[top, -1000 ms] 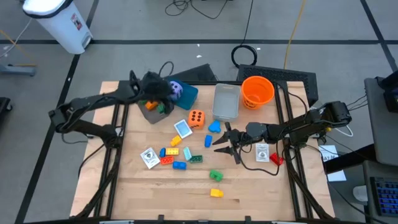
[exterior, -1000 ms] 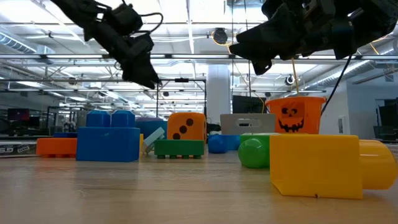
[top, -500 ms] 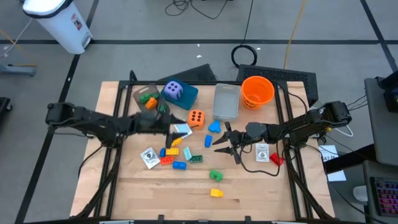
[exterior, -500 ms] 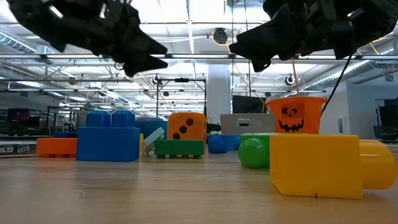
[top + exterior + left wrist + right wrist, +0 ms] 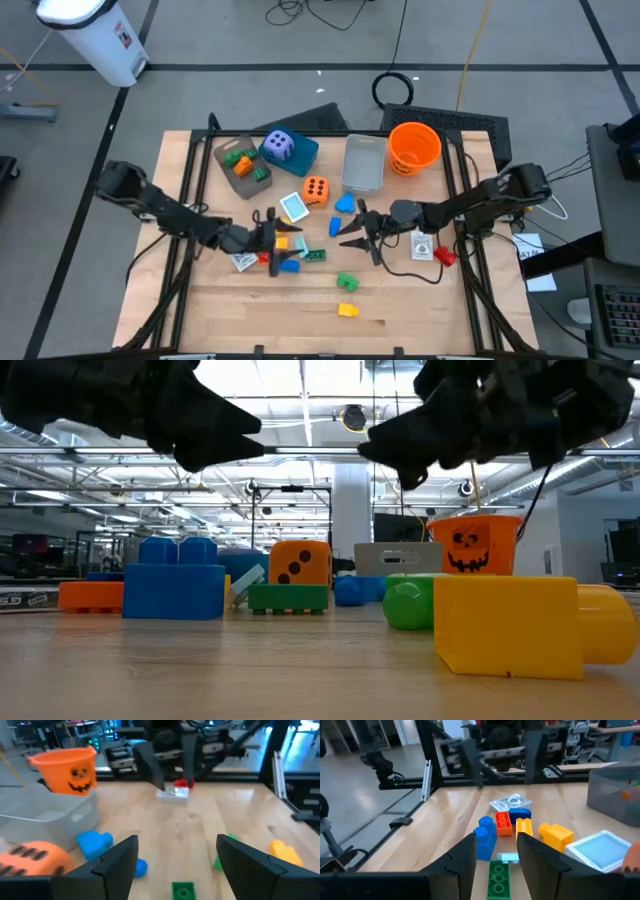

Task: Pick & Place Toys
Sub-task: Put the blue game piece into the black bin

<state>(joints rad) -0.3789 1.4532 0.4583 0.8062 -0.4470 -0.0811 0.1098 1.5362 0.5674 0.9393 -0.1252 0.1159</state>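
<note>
**Both arms well above the scattered toys, nothing in either grip**

We see the left gripper (image 5: pixel 268 237) hanging well above the cluster of small plastic bricks (image 5: pixel 285 252) near the middle of the wooden bench (image 5: pixel 260 310). Its jaws are spread and nothing sits between them; in its wrist view bare bench shows in the gap. The right gripper (image 5: pixel 357 236) hovers just to the right of the same cluster, facing the left one. Its jaws stand partly apart and pinch nothing.

Between the two grippers lie a green studded brick (image 5: pixel 498 878) and a blue brick (image 5: pixel 485 839); a red brick (image 5: pixel 503 824) and a yellow brick (image 5: pixel 524 831) lie under the left one. A small printed card (image 5: pixel 240 261) lies beside the left gripper. Toward the front edge rest a rounded green piece (image 5: pixel 347 283) and a yellow brick (image 5: pixel 347 310), both well apart from the grippers.

The orange spotted die (image 5: pixel 316 189) sits on the bench beside a flat card with a blue face (image 5: pixel 293 207). The purple spotted die (image 5: pixel 279 146) rests on the teal box (image 5: pixel 303 152) at the back. Beside it, a grey tray (image 5: pixel 238 172) holds orange and green bricks. An empty-looking clear grey bin (image 5: pixel 363 163) and the orange pumpkin-faced bucket (image 5: pixel 414 146) stand along the back right. Another card (image 5: pixel 421 245) and a small red piece (image 5: pixel 444 257) lie near the right arm.
</note>
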